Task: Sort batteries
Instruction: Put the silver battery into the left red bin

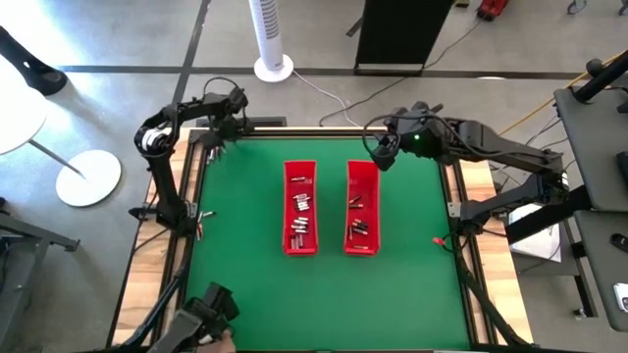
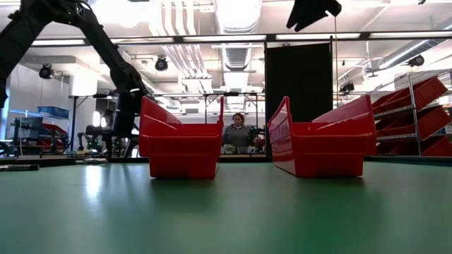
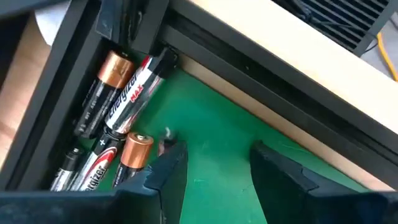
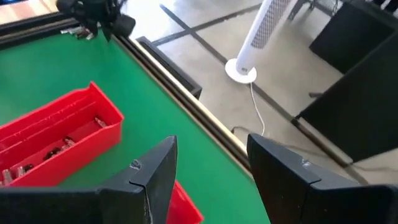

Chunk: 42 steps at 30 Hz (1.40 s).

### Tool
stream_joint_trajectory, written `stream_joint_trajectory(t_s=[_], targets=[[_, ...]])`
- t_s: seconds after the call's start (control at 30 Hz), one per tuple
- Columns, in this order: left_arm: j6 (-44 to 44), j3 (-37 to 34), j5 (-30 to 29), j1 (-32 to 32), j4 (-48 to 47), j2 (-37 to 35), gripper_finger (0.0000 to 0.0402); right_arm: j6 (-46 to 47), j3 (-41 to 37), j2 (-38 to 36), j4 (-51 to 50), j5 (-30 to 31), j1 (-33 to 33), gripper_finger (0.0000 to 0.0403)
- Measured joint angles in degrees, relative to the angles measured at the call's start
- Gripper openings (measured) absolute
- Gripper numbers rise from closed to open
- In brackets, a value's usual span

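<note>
The batteries (image 3: 118, 118) we can read best are a small cluster wedged in the far left corner of the green table (image 1: 245, 284), right against the dark frame rail (image 3: 205, 59). We see copper tops and black-and-silver labels, but the lower ones get cut off by the picture edge, so we can't count them. More batteries lie in the two red trays mid-table: a good scatter in the left tray (image 1: 300, 208), fewer in the right tray (image 1: 362, 208). From above they're just tiny specks, and the level view hides them behind the tray walls.

The left gripper (image 3: 214, 168) hovers just beside that corner cluster, fingers spread apart with bare green mat between them and nothing held. One fingertip looks very close to the nearest battery, but we can't tell if it touches.

The right gripper (image 4: 208, 171) hangs above the far end of the right tray, jaws parted and empty. A person (image 2: 238, 134) sits in the room beyond, partly hidden between the trays.
</note>
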Motion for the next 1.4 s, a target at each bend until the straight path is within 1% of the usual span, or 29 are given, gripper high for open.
stream_joint_trajectory(t_s=[0.2, 0.3, 0.47, 0.57, 0.63, 0.77, 0.97, 1.03, 1.17, 1.33, 1.4], targets=[[1.1, 1.7, 0.2, 0.0, -0.2, 0.4, 0.0155, 4.4, -1.2, 0.0, -4.5, 0.0, 0.0, 0.0189], [2.4, 3.7, 1.3, -0.2, 0.7, 0.6, 0.0155, 4.4, -1.2, 0.0, -4.9, 0.0, 0.0, 0.0189], [2.5, 6.3, 1.6, -1.8, -0.8, 0.5, 0.0155, 1.9, -1.2, -0.1, -4.4, 0.0, 0.0, 0.0189], [-0.3, 6.8, 1.1, -2.0, -2.5, 0.0, 0.0155, 2.6, -1.2, -0.1, -4.4, 0.0, 0.0, 0.0189], [-3.0, 6.3, 1.0, -1.9, -4.8, 0.0, 0.0155, 3.8, -1.2, -0.1, -4.9, 0.0, 0.0, 0.0189], [-8.0, 5.3, 0.9, -1.8, -5.8, -0.1, 0.0155, 7.9, -1.2, -0.1, -7.9, -0.1, 0.0, 0.0189], [-15.5, 2.7, 3.2, -1.9, -6.7, -0.7, 0.0155, 13.0, -1.2, -0.1, -13.8, -0.2, 0.0, 0.0189], [-16.0, 1.7, 3.6, -1.9, -5.2, -1.6, 0.0155, 13.0, -1.2, -0.1, -14.2, -0.2, 0.0, 0.0189], [-13.9, -1.4, 4.2, -1.7, -0.3, -4.3, 0.0155, 11.4, -1.2, -0.1, -13.5, 0.1, -0.1, 0.0189], [-15.5, -6.0, 3.8, -1.5, 1.3, -7.0, 0.0155, 7.4, -1.2, -0.1, -10.2, 0.3, -0.2, 0.0189], [-16.3, -6.5, 2.8, -1.6, 3.8, -7.9, 0.0155, 7.0, -1.2, -0.1, -9.3, 0.3, -0.2, 0.0189]])
